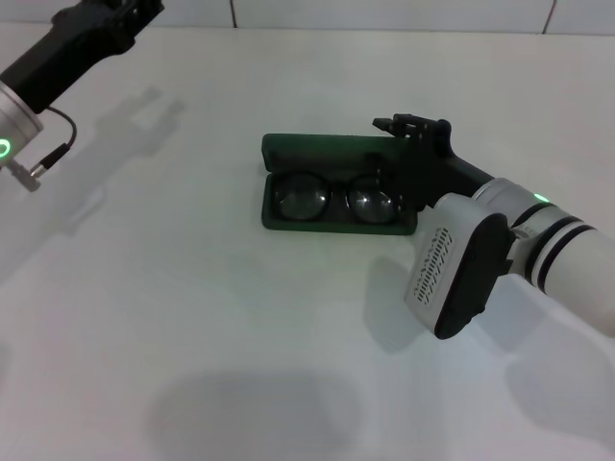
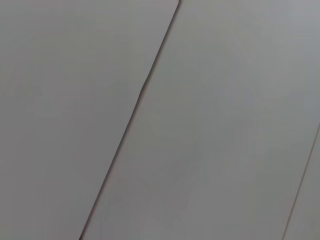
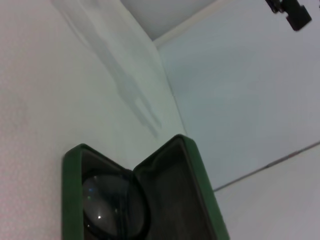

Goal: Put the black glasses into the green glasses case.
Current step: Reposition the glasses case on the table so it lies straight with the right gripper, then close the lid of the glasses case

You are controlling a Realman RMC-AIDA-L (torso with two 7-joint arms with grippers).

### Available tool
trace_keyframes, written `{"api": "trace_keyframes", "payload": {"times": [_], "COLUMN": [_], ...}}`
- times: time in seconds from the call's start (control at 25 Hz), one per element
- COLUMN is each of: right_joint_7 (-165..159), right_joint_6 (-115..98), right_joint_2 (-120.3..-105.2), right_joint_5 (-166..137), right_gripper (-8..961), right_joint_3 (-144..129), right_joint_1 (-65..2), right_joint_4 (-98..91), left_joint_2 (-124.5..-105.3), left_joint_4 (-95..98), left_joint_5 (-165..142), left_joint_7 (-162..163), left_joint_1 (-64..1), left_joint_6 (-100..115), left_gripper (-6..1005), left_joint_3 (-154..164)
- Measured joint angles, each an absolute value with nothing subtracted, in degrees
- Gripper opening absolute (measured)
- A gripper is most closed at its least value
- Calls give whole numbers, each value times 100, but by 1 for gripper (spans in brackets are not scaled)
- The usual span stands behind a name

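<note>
1. Fingers of right gripper [image 1: 408, 130]: I cannot tell how far apart; nothing visibly held. It sits at the case's right end by the raised lid.
2. Black glasses [image 1: 336, 198] lie inside the green glasses case [image 1: 288, 223], long axis left-right, just left of those fingers.
3. I judge placement done; lid unclosed.
4. Left gripper [image 1: 110, 24] is parked far left, well apart.

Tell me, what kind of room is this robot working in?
Probably a lab or test bench, though that's a guess: a plain white table backed by a white tiled wall, bare except for the green glasses case with the black glasses lying inside.
</note>
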State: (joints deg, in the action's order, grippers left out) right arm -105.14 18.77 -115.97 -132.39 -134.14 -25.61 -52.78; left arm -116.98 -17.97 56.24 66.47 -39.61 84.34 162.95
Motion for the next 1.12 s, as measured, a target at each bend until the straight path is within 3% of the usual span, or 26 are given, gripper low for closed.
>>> {"api": "trace_keyframes", "payload": {"times": [1.12], "right_joint_7": [-11765], "right_joint_6": [670], "right_joint_2": [-11541], "right_joint_5": [-13241], "right_gripper": [388], "right_joint_3": [-12944], "right_joint_1": [-2447], "right_joint_4": [-6752], "left_joint_2": [-11637], "left_joint_4": [-1811], "left_joint_5": [5660], "left_joint_7": [6596], "left_joint_1": [-3858], "left_joint_6": [8357], "left_gripper": [702], "left_joint_3": [16295]}}
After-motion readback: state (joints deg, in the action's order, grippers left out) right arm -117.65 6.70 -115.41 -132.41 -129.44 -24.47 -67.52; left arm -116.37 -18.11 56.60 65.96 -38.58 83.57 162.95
